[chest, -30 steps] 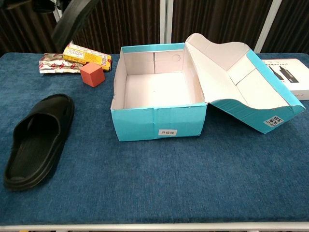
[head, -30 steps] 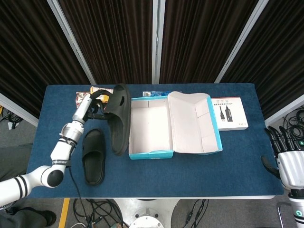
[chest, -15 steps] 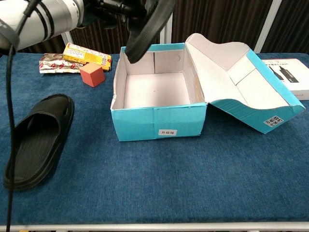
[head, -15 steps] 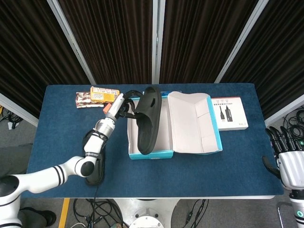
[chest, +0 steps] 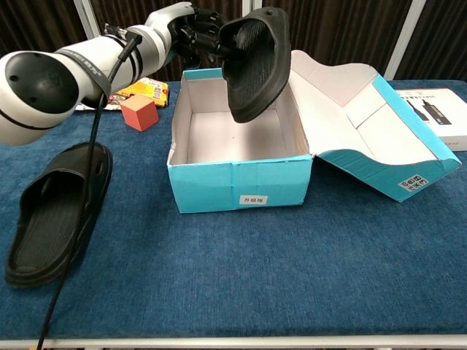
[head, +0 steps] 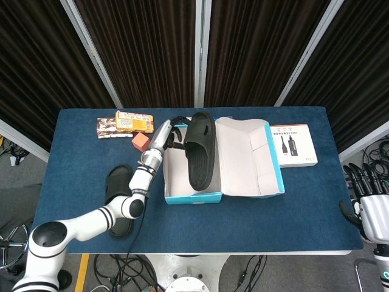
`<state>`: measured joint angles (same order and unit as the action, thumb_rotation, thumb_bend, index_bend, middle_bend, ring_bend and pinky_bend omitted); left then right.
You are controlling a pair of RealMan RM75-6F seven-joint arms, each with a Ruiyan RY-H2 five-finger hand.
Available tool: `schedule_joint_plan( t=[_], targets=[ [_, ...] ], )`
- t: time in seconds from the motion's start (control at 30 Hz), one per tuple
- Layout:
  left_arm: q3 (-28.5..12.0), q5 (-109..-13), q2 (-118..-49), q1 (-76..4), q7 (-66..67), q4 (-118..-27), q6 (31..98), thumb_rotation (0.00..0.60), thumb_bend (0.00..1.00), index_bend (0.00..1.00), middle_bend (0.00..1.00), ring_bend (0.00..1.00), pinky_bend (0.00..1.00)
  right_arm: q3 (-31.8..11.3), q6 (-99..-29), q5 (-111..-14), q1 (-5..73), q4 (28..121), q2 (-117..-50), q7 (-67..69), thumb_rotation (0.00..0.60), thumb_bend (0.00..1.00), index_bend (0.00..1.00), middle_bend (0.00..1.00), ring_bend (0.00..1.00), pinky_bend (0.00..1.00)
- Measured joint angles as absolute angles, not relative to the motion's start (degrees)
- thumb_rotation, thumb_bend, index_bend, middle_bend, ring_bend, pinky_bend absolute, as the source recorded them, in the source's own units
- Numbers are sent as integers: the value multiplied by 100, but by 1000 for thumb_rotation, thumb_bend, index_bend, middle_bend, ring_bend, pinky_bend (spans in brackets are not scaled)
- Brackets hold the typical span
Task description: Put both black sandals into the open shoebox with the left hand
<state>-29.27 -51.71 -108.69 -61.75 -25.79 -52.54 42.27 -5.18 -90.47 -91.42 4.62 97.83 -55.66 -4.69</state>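
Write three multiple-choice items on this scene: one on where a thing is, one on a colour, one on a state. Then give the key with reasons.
1. Where is the sandal held by the left hand?
A. Flat on the table by the white carton
B. In the air above the open shoebox
C. Under the box lid

2. What colour is the small cube beside the shoebox?
A. Green
B. White
C. Orange-red

3. What state is the second sandal in?
A. Lying on the table, untouched
B. Inside the shoebox
C. Held by the right hand

Key: B, the held sandal hangs tilted over the shoebox, gripped by the fingers. C, the chest view shows an orange-red cube. A, it lies on the blue cloth left of the box, while the right hand sits far off at the table's edge holding nothing.
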Motion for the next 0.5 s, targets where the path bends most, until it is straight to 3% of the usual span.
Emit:
schedule_joint_plan(
  t=[0.5],
  targets=[
    [-2959,-5329,-11792,-6547,-2732,-3706,3831,600,90,489,604,610,865,-523,-8873,-9057,539,9818,-5584,-531,600,230,76,97,45,187]
  ],
)
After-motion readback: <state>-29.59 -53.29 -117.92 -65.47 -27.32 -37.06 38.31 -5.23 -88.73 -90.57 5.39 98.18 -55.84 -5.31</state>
